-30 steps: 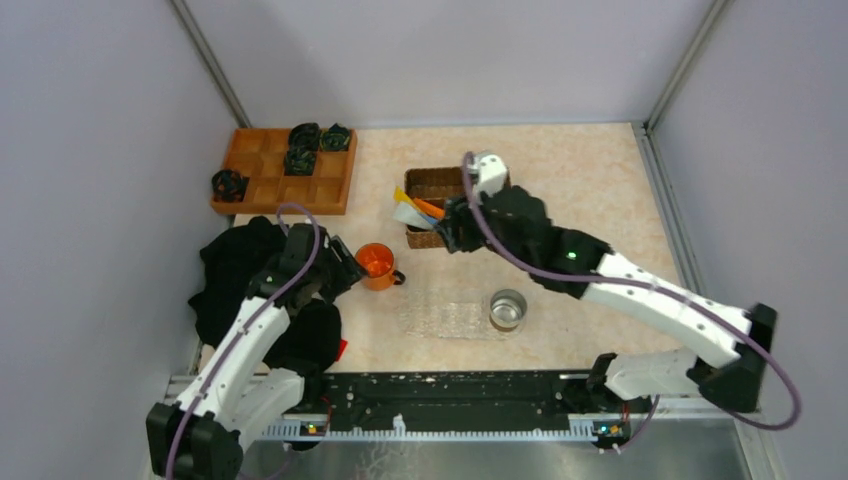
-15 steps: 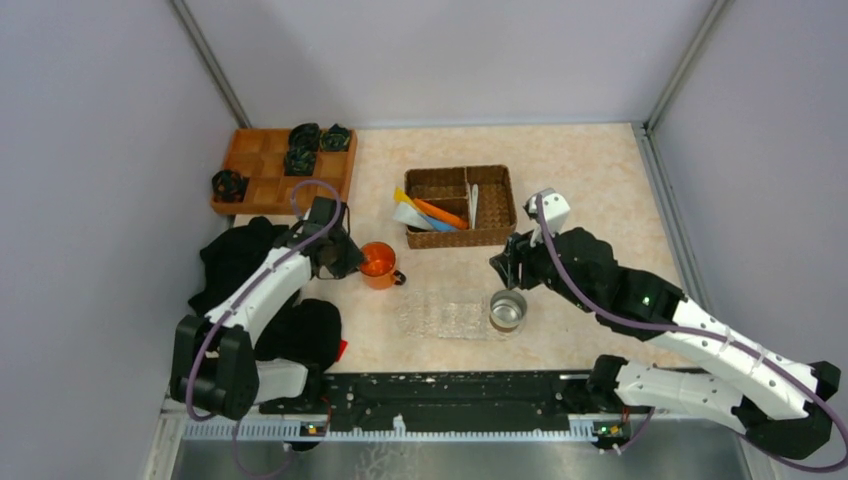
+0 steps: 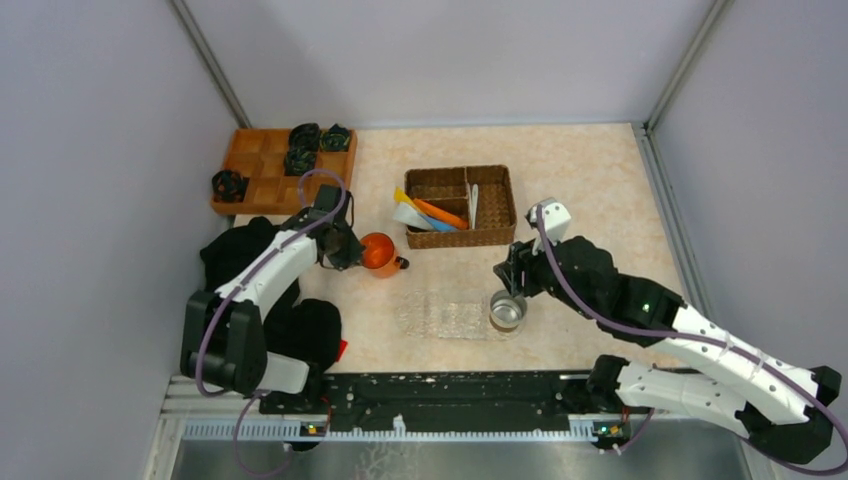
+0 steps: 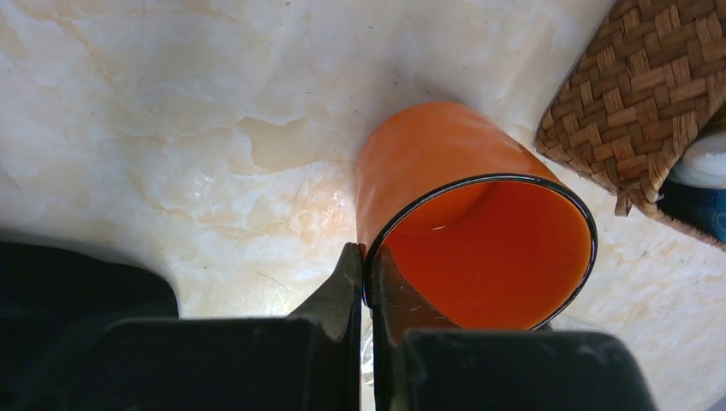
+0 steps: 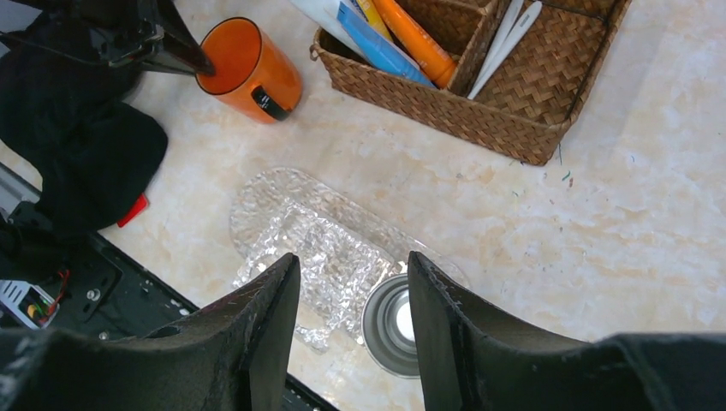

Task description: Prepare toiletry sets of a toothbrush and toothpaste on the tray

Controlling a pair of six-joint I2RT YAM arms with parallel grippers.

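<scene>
The clear bumpy tray [image 3: 440, 319] [image 5: 287, 210] lies near the front edge with the steel cup on it. White toothbrushes [image 3: 473, 205] [image 5: 507, 32] and orange [image 3: 440, 213] [image 5: 417, 38] and blue [image 5: 375, 47] toothpaste tubes lie in the wicker basket [image 3: 492, 232] [image 5: 479, 120]. My left gripper [image 3: 343, 250] [image 4: 366, 259] is shut on the rim of the orange mug [image 3: 378, 253] [image 4: 428, 163], one finger inside and one outside. My right gripper [image 3: 511, 270] [image 5: 351, 257] hangs open and holds nothing, above the tray's right end and the steel cup [image 3: 507, 310] [image 5: 395, 324].
An orange wooden compartment tray [image 3: 262, 182] with dark bundles stands at the back left. A black cloth [image 3: 240, 272] [image 5: 77, 145] lies heaped at the left under my left arm. The steel cup stands on the tray's right end.
My left gripper reached the orange mug and closed on its rim. My right arm drew back from the wicker basket to above the steel cup, still open.
</scene>
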